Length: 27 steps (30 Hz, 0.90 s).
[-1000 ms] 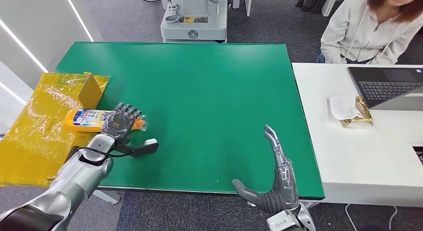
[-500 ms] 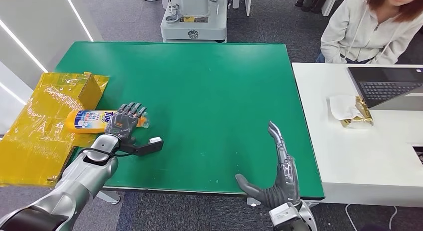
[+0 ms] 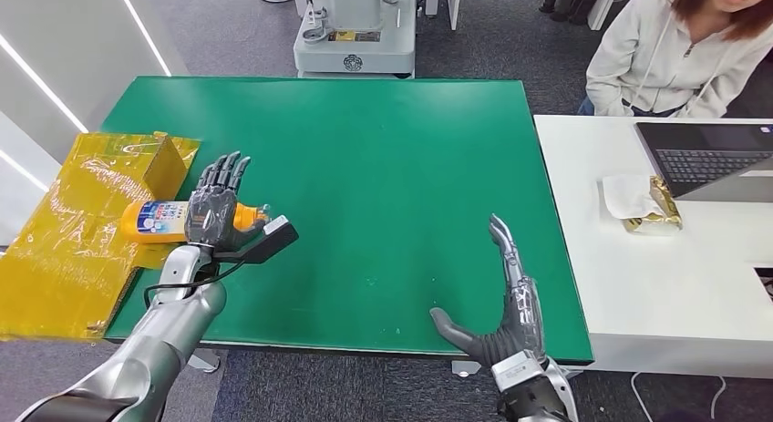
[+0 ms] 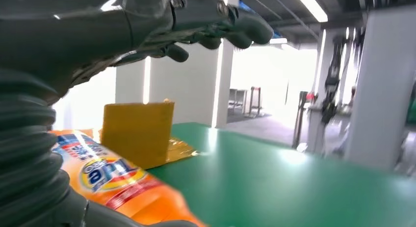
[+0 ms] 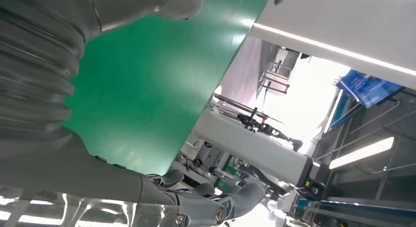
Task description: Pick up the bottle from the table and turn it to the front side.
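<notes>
Left hand (image 3: 214,208) open, fingers spread, over bottle (image 3: 157,219), gripping nothing. Bottle on its side, label up, at tabletop (image 3: 383,185) left edge. Right hand (image 3: 510,317) open, idle. Either pre-grasp or just released.

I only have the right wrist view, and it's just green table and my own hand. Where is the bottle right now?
Observer: The orange bottle lies on its side near the green table's edge on the robot's left.
Operator: Is the left hand gripping it?
Observer: No. It is over the bottle with fingers straight and spread, not wrapped round it.
Operator: Anything crowding it?
Observer: A yellow box stands just beyond it.
</notes>
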Tool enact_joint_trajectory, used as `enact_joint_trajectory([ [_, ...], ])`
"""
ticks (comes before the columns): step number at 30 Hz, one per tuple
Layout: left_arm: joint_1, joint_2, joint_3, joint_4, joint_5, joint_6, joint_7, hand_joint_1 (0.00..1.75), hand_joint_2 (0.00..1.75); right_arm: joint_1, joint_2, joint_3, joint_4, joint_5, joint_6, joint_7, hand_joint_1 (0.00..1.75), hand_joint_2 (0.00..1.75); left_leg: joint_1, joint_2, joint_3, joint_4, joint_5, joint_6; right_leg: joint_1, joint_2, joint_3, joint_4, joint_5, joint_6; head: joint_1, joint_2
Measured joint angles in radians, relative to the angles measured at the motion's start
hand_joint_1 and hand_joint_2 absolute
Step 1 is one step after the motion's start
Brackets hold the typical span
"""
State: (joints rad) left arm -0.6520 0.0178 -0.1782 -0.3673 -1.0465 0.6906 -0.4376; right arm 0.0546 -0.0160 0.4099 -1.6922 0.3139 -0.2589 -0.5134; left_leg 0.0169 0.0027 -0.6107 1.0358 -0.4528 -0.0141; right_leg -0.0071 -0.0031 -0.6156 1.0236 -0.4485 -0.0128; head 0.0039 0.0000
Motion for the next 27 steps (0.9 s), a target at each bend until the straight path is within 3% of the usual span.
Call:
enact_joint_trajectory([
  [3, 0.038, -0.051, 0.105, -0.093, 0.106, 0.003, -0.145, 0.00, 1.75, 0.000, 0.007, -0.007, 0.003, 0.000, -0.001, 0.001, 0.00, 1.75, 0.000, 0.001, 0.000, 0.000, 0.000, 0.000, 0.000, 0.001, 0.000, 0.000, 0.000, 0.000, 0.000, 0.000],
  [5, 0.071, -0.087, 0.167, -0.179, 0.307, 0.000, -0.228, 0.00, 1.75, 0.001, 0.010, -0.012, 0.005, -0.003, -0.004, -0.001, 0.00, 1.75, 0.000, 0.001, 0.000, 0.000, -0.001, 0.000, 0.000, 0.001, 0.000, 0.000, 0.000, 0.000, 0.000, 0.000],
  [9, 0.143, -0.122, 0.167, -0.339, 0.761, -0.059, -0.255, 0.00, 1.75, 0.015, 0.011, -0.020, 0.006, -0.019, -0.016, -0.016, 0.00, 1.75, 0.000, 0.000, 0.000, 0.000, -0.001, 0.000, 0.000, 0.000, 0.000, -0.001, -0.001, 0.000, 0.000, 0.000],
  [16, 0.214, -0.143, 0.107, -0.506, 0.846, -0.111, -0.265, 0.00, 1.75, 0.033, 0.011, -0.026, 0.006, -0.032, -0.025, -0.032, 0.00, 1.75, 0.000, 0.000, 0.000, 0.000, -0.001, 0.001, 0.000, 0.000, 0.000, -0.001, -0.001, 0.001, 0.000, 0.000],
  [19, 0.275, -0.153, 0.041, -0.607, 0.896, -0.177, -0.265, 0.00, 1.75, 0.061, 0.011, -0.028, 0.003, -0.083, -0.051, -0.059, 0.00, 1.75, 0.000, -0.001, 0.000, 0.000, -0.002, 0.001, 0.000, -0.002, 0.000, -0.001, -0.001, 0.001, 0.000, 0.000],
  [24, 0.407, -0.176, -0.171, -0.768, 0.958, -0.255, -0.265, 0.00, 1.75, 0.121, 0.010, -0.025, -0.020, -0.152, -0.114, -0.080, 0.00, 1.75, -0.002, -0.001, -0.001, 0.000, -0.005, 0.002, -0.001, -0.002, 0.000, -0.002, -0.002, 0.003, 0.000, 0.000],
  [27, 0.457, -0.184, -0.257, -0.814, 0.995, -0.285, -0.265, 0.00, 1.75, 0.146, 0.012, -0.017, -0.034, -0.164, -0.154, -0.072, 0.00, 1.75, -0.002, -0.001, -0.001, 0.000, -0.006, 0.003, -0.002, -0.001, 0.000, -0.002, -0.003, 0.004, 0.000, 0.000],
])
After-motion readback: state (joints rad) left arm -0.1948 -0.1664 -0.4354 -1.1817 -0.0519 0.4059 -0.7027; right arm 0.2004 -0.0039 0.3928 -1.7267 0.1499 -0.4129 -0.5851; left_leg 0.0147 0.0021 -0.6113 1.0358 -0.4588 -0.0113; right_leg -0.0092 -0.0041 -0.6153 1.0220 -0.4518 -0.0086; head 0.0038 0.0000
